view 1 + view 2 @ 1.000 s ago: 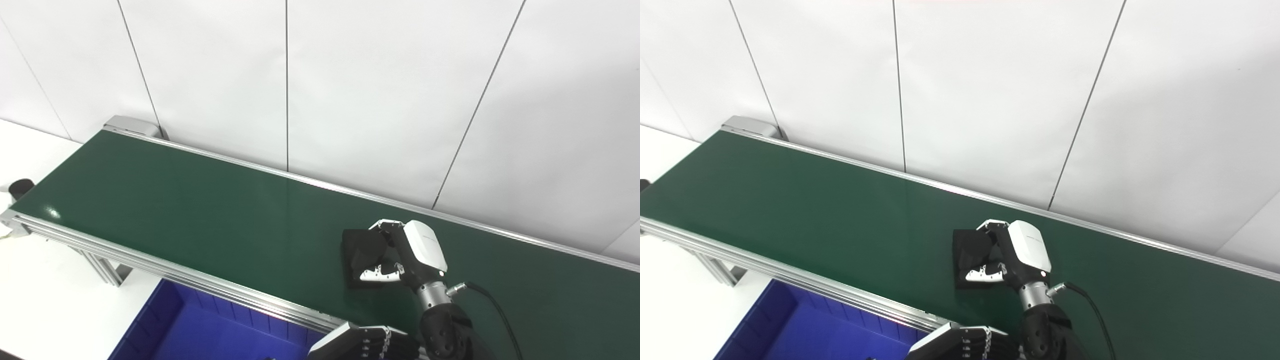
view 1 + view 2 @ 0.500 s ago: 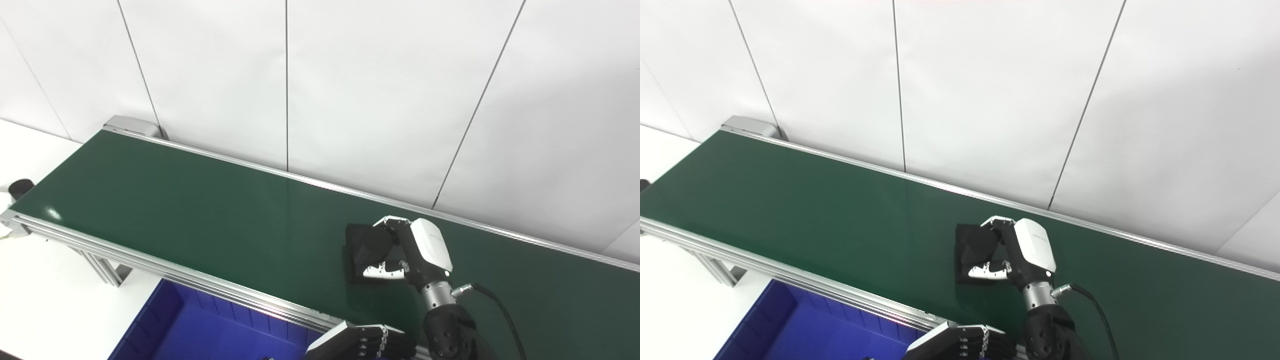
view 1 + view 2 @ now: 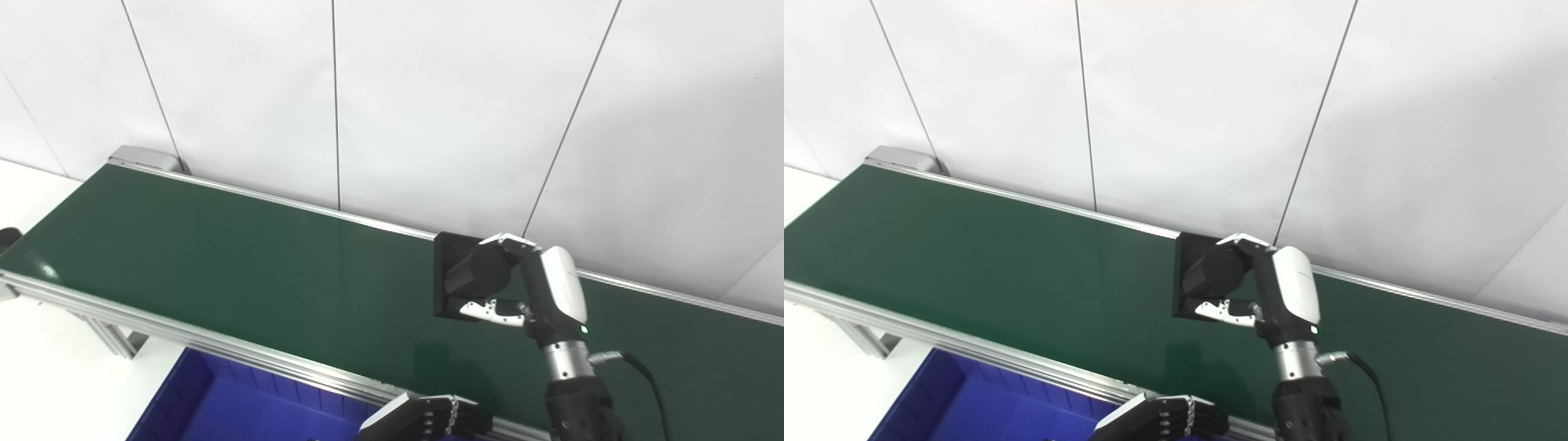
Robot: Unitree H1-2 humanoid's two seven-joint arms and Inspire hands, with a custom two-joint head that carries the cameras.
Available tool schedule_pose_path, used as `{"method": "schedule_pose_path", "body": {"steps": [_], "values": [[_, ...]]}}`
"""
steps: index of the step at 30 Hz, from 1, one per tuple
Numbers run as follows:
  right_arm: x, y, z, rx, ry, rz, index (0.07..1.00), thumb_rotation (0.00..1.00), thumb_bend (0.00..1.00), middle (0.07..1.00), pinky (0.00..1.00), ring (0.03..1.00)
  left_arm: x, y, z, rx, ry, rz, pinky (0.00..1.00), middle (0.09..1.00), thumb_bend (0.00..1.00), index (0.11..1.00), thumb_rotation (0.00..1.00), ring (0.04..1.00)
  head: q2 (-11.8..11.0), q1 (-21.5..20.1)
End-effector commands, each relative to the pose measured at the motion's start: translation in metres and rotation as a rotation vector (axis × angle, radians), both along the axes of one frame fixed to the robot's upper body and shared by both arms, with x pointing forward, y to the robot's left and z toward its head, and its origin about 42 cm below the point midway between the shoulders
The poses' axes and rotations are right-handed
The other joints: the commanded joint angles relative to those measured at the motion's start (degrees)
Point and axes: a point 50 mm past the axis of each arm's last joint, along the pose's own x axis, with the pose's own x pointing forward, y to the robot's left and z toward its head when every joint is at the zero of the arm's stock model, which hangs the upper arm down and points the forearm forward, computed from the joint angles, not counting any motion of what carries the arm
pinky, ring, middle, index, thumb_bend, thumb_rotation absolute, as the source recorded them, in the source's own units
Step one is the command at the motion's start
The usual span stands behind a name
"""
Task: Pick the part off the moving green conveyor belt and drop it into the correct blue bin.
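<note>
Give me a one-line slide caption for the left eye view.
Right hand holds the black part lifted above the green conveyor belt, the blue bin below its near rail.

A white panelled wall (image 3: 459,104) fills the far side of the scene, split by thin dark vertical seams (image 3: 335,104) that lean slightly. Light falls evenly, with a soft grey shadow toward the right. At the near left lies a plain white floor surface (image 3: 43,380), brightly lit.
</note>
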Motion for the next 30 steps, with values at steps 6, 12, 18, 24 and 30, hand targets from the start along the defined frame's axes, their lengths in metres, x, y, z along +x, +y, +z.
{"method": "schedule_pose_path", "body": {"steps": [6,12,18,24,30], "values": [[-0.016,-0.02,0.042,0.053,-0.098,-0.032,0.497,0.0,0.53,0.479,0.48,0.533,0.001,0.007,0.011,-0.037,-0.053,-0.009,0.81,0.771,1.0,0.745,0.24,0.798,1.08,-2.97],[-0.031,-0.038,0.05,0.112,-0.103,-0.053,0.5,0.0,0.53,0.473,0.45,0.509,-0.001,0.016,0.014,-0.037,-0.05,-0.007,0.82,0.774,1.0,0.744,0.24,0.804,2.26,-6.41],[-0.049,-0.052,0.056,0.123,-0.12,-0.09,0.491,0.0,0.53,0.487,0.46,0.512,-0.001,0.025,0.018,-0.036,-0.044,-0.007,0.82,0.775,1.0,0.748,0.24,0.808,3.6,-9.95],[-0.07,-0.067,0.064,0.115,-0.127,-0.148,0.492,0.0,0.53,0.485,0.44,0.506,-0.003,0.035,0.024,-0.028,-0.034,0.002,0.82,0.774,1.0,0.747,0.25,0.807,5.57,-13.54],[-0.093,-0.08,0.066,0.093,-0.119,-0.213,0.492,0.0,0.53,0.483,0.4,0.493,-0.003,0.046,0.031,-0.025,-0.035,0.004,0.83,0.776,1.0,0.755,0.25,0.804,7.59,-17.98]]}}
